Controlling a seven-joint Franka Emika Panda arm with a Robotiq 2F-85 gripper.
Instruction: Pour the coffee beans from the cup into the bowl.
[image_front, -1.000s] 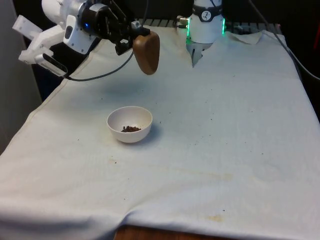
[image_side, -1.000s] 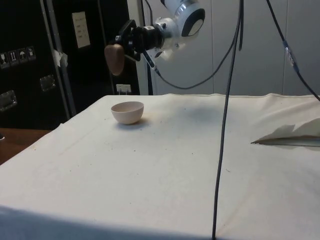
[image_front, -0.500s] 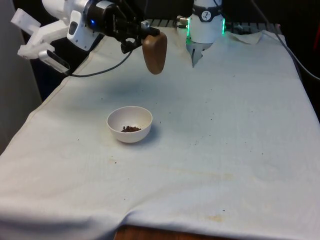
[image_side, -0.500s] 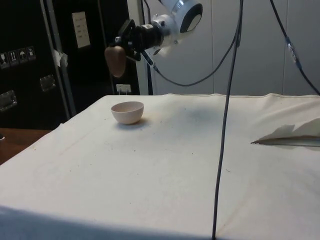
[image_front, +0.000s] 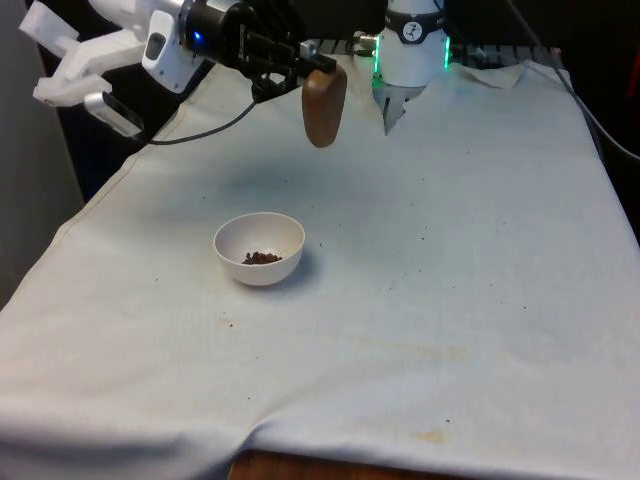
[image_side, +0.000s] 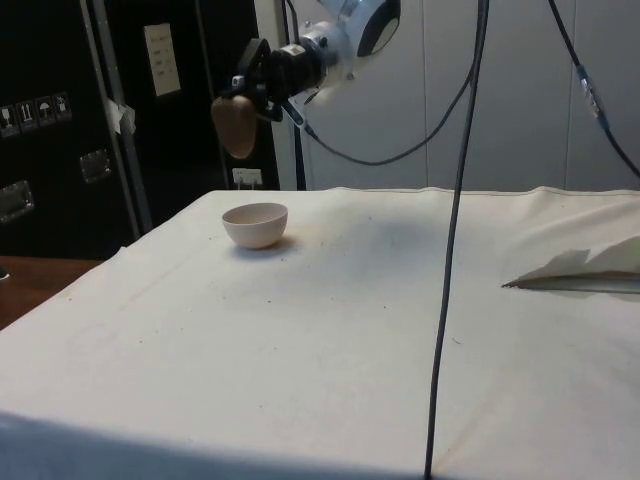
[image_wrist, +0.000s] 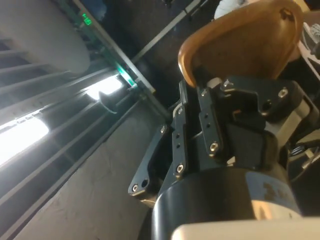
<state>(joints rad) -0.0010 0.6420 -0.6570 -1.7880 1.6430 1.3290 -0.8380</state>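
Holding a brown cup (image_front: 324, 106) tipped in the air, beyond the bowl (image_front: 259, 248) | gripper (image_front: 300, 68) clamped on cup | beans (image_front: 262, 258) lie in bowl | pour looks finished | next: right the cup, set it down.

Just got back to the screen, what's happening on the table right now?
The gripper holds a brown cup in the air, well above the white cloth. In the front view the cup hangs beyond the white bowl and toward that view's right, not over it. The bowl sits on the cloth with a small heap of coffee beans at its bottom. A few dark specks lie on the cloth around the bowl.
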